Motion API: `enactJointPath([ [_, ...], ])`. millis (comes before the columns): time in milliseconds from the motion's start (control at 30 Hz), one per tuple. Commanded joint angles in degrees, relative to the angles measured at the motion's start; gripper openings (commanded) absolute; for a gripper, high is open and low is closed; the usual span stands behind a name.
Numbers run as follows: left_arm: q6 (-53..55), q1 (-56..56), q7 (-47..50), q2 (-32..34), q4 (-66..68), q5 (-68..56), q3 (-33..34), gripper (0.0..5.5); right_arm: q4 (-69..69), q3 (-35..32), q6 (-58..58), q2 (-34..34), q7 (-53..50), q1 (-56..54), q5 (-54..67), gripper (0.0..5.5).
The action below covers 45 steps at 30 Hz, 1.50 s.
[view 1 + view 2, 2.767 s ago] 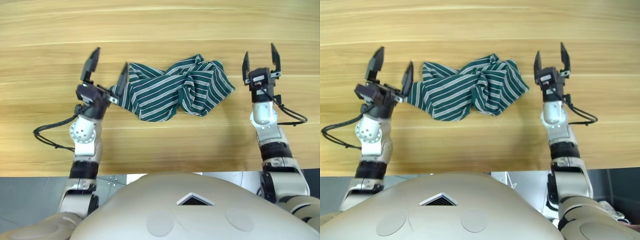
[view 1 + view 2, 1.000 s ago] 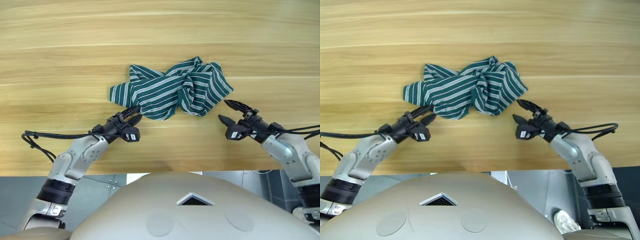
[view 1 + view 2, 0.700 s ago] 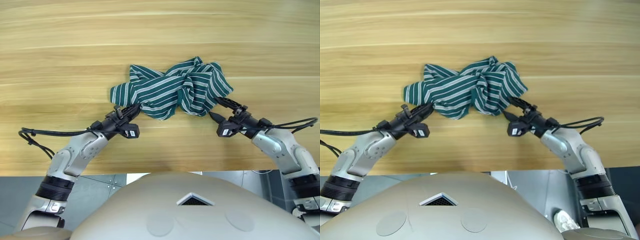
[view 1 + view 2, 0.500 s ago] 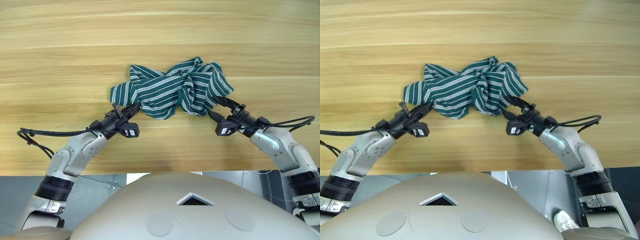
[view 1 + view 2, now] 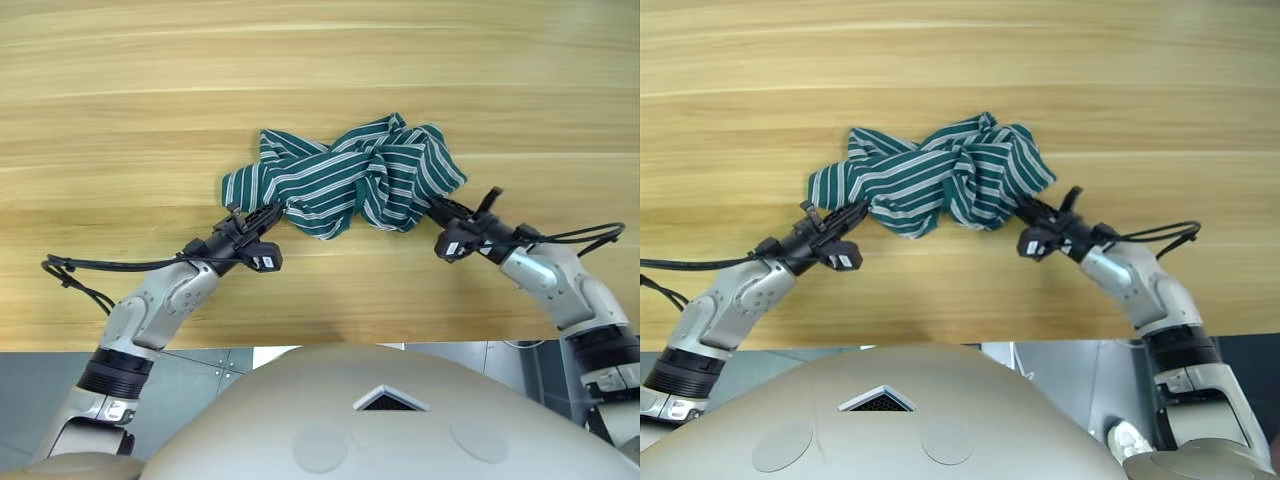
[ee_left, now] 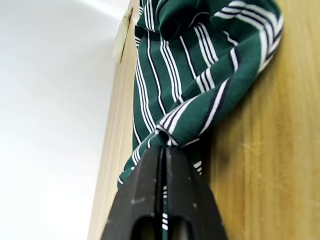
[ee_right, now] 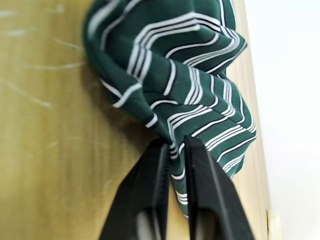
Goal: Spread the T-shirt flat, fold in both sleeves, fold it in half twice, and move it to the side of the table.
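The left gripper and right gripper each pinch closed on the crumpled T-shirt at its near edge.

Your head views look down over the tabletop, both sharing the shirt, wrist views low, close against its cloth
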Motion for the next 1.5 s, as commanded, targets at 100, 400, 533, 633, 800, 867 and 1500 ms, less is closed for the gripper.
enactJointPath([
  [100, -1.57, 4.63, -0.23, -1.13, -0.44, -9.08, 1.25, 0.0, -2.02, 0.65, -1.7, -0.65, 1.59, 3.14, 1.81, 0.02],
  [400, -8.93, 5.77, -2.55, -2.49, -2.98, -28.6, 3.61, 0.0, -8.04, -5.1, -3.21, -2.15, 3.12, 8.61, 11.17, 0.02],
  [533, -12.45, 11.45, -6.89, 0.37, -8.15, -42.88, 7.08, 0.0, -12.91, -12.7, -7.79, -5.09, 5.82, 15.7, 27.66, 0.02],
  [633, -14.49, 14.55, -9.06, 2.15, -9.64, -50.0, 12.97, 0.0, -19.16, -18.17, -10.11, -6.61, 10.16, 18.89, 47.16, 0.02],
  [800, -10.23, -2.07, -9.47, -0.56, -3.54, -55.95, 17.85, 0.0, -15.95, -17.66, 2.98, 0.2, 10.32, -2.0, 59.08, 0.02],
  [867, -8.51, -12.29, -9.31, -3.31, 3.28, -55.49, 17.48, 0.0, -10.97, -15.64, 7.1, 5.22, 8.31, -12.77, 56.22, 0.02],
  [1500, -11.5, -79.94, 7.9, -14.47, 76.39, -41.3, 18.56, 0.0, 57.09, -8.13, -1.69, 20.91, -24.86, -74.65, 22.66, 0.02],
])
